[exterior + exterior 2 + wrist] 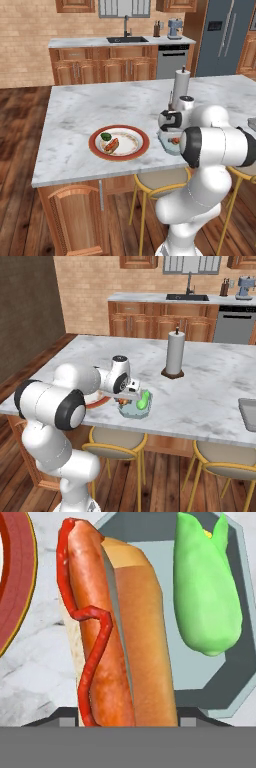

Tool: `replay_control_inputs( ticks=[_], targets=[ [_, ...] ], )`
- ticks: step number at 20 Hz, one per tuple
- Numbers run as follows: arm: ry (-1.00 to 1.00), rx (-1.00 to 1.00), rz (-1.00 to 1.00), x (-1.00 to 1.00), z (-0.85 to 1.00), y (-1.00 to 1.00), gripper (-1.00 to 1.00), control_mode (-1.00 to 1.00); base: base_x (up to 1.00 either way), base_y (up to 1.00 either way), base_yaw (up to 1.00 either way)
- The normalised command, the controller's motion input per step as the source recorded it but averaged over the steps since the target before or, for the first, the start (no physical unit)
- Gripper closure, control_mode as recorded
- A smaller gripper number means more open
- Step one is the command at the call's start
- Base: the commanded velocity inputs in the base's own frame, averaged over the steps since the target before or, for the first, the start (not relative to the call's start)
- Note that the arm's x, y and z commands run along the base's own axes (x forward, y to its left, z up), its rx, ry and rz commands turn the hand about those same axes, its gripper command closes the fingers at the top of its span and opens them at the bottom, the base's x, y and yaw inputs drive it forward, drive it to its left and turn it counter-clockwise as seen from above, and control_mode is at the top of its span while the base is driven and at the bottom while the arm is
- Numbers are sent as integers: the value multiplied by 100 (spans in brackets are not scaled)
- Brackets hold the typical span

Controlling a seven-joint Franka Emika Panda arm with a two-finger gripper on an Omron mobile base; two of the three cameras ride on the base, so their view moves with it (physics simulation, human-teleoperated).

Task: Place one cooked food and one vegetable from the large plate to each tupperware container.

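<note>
So the arm's folded low over the marble island (pixel 75 115), gripper (pixel 131 396) clamped on a hot dog (pixel 112 637) over the pale blue-grey container (pixel 135 408), beside a green corn cob (pixel 144 399). The large plate (pixel 119 143) sits left with another hot dog (pixel 111 145). A paper towel roll (pixel 175 353) stands further back.

Bench: white marble-topped island bench (pixel 100 107) on wooden cabinets.
Towel roll: upright white paper towel roll (pixel 175 352) on a dark round base, standing on the bench.
Stools: yellow-legged stools with tan seats (pixel 116 439) beneath the bench edge.
Rear counter: black sink (pixel 127 39), stainless dishwasher (pixel 172 61).
</note>
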Motion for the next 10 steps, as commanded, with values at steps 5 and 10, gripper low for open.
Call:
replay_control_inputs(
  ticks=[5,10],
  targets=[
    [0,-1,5,0,-7,0,100,-100,0,0,0],
    [0,0,2,0,0,0,-100,-100,0,0,0]
  ],
)
